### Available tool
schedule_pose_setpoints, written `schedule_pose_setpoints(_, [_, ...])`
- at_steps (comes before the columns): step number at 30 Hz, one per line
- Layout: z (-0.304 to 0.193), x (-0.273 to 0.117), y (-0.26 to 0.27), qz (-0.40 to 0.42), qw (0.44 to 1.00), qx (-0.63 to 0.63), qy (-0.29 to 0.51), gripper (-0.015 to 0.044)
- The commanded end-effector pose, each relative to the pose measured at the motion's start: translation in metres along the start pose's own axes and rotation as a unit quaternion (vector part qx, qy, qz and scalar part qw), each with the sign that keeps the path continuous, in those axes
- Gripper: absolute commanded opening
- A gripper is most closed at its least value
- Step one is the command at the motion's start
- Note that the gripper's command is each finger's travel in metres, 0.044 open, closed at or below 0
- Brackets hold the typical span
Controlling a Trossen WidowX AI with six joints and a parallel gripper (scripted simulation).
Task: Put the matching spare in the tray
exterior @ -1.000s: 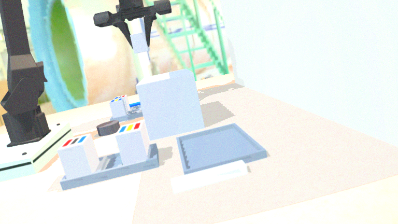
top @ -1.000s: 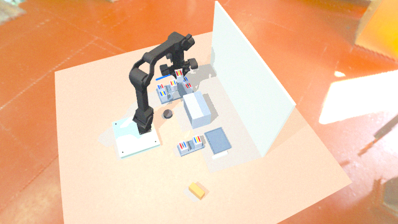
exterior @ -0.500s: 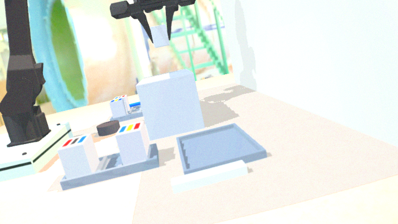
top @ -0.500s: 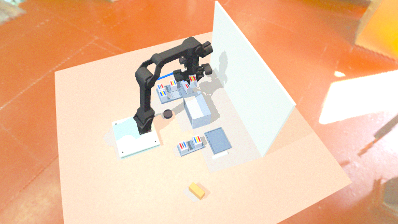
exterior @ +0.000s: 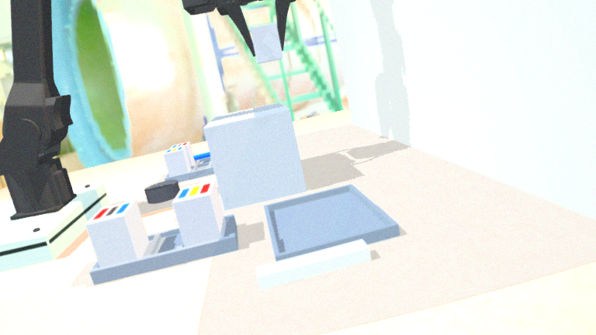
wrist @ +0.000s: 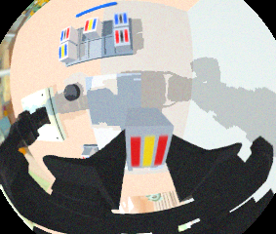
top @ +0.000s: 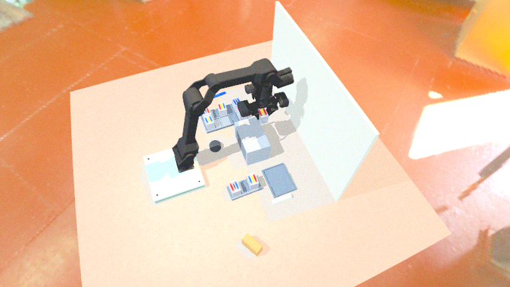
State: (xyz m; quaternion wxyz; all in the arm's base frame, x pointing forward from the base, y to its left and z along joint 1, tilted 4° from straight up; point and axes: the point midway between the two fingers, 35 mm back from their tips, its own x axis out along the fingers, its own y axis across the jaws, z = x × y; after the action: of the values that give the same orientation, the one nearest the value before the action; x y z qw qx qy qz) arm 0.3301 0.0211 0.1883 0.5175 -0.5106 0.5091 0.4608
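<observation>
My gripper (top: 262, 116) (exterior: 268, 52) (wrist: 142, 132) is shut on a white block (top: 263, 117) (exterior: 266, 41) (wrist: 148, 152) with red, yellow and red stripes, held high above and beyond the grey box. The tray (top: 279, 180) (exterior: 329, 221) is empty, in front of the box. The far rack (top: 226, 119) (wrist: 95, 47) holds several striped spares. The near rack (top: 245, 193) (exterior: 167, 260) holds a red-black-blue block (top: 234, 189) (exterior: 116, 236) and a blue-yellow-red block (top: 252, 181) (exterior: 197, 217). The mounted unit's printed back cannot be made out.
The grey box (top: 257, 153) (exterior: 257, 160) stands between the far rack and the tray. A tall white panel (top: 319, 99) (exterior: 483, 72) stands on the right. A black disc (top: 214, 145) (exterior: 161, 191), a white bar (top: 281, 198) (exterior: 313, 263) and a yellow block (top: 252, 244) lie about.
</observation>
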Motion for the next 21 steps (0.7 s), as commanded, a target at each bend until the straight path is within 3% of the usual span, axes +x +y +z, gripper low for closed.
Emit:
schedule_pose_setpoints(1, [-0.017, -0.001, -0.006, -0.001, 1.0, -0.001, -0.002, 0.0])
schedule_pose_setpoints(21, [-0.137, 0.0, -0.017, -0.001, 1.0, 0.004, 0.008, 0.0])
